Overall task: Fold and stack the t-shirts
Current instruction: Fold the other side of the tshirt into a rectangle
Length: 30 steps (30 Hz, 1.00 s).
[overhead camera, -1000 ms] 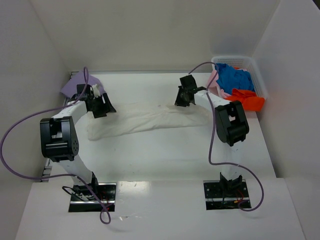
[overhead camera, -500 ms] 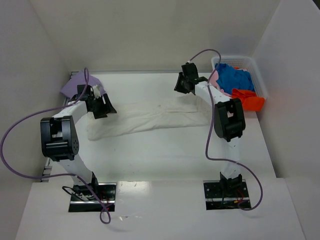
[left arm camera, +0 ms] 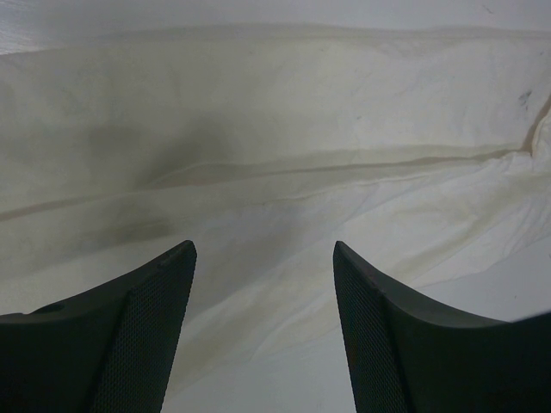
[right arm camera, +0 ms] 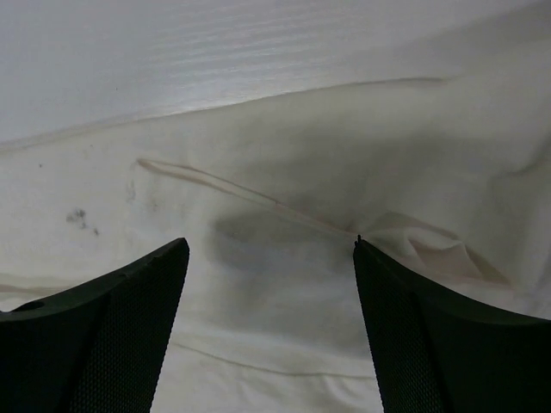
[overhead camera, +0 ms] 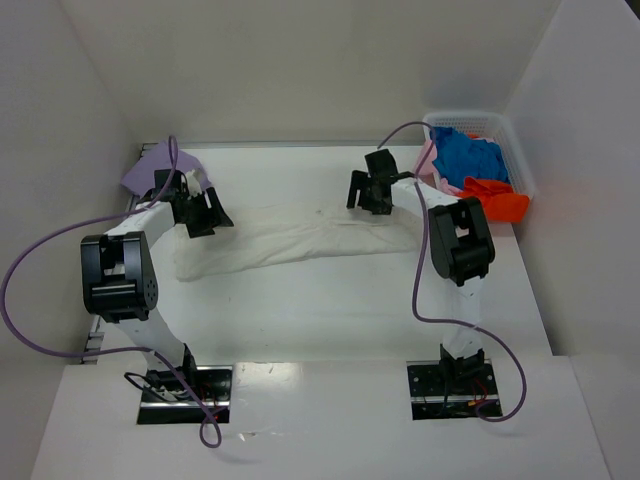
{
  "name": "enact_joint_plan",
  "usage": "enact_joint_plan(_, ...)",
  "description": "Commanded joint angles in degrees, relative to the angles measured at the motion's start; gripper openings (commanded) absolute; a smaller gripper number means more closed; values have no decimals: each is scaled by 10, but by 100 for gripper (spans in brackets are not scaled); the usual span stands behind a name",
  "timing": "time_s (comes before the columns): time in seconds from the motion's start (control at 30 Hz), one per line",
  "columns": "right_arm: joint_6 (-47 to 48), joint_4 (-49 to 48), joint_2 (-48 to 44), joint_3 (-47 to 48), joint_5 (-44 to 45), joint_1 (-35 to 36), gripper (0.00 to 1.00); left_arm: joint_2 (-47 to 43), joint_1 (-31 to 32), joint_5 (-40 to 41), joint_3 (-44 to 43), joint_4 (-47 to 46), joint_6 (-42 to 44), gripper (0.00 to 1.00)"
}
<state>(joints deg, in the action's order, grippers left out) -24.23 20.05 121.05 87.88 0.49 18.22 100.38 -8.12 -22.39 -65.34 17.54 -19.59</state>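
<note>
Left end effector and right end effector both open, empty, over the off-white t-shirt, a long band across the tabletop. I'd pinch all layers at each end, lift evenly.

Off-white t-shirt lies strung across the middle of the tabletop, the left end effector low over its left end and the right end effector over its far right edge, both with jaws spread and nothing between them. Open tabletop runs in front of the cloth and behind it to the back wall. A lavender t-shirt fills the far left corner; a white basket heaped with coloured t-shirts blocks the far right.
</note>
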Motion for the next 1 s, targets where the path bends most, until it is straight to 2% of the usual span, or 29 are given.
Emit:
enact_joint_plan(0.0, 18, -1, -47, -24, 8, -2, 83, -18, -1, -12, 2, -7, 13, 73)
enact_joint_plan(0.23, -18, -26, -121, -68, 50, -15, 84, -65, -1, 7, -3, -17, 56, 77)
enact_joint_plan(0.33, -25, -34, -162, -73, 41, -29, 90, -102, 15, 7, -3, -35, 95, 80)
enact_joint_plan(0.4, -31, -34, -180, -59, 22, -43, 95, -123, 28, -4, -9, -45, 144, 82)
enact_joint_plan(0.43, -31, -34, -196, -59, 14, -49, 97, -123, 34, -4, -15, -45, 164, 86)
enact_joint_plan(0.47, -31, -34, -203, -59, 7, -49, 99, -123, 50, -4, -29, -40, 210, 88)
enact_joint_plan(0.57, -31, -27, -217, -59, -6, -49, 99, -116, 85, 52, -46, -15, 285, 94)
enact_joint_plan(0.7, -37, -20, -240, -84, -22, -49, 99, -85, 125, 161, -59, 20, 407, 94)
enact_joint_plan(0.83, -37, -20, -271, -121, -27, -49, 99, -77, 137, 191, -53, 26, 442, 94)
enact_joint_plan(0.97, -42, -20, -289, -136, -27, -49, 99, -63, 165, 265, -16, 12, 456, 94)
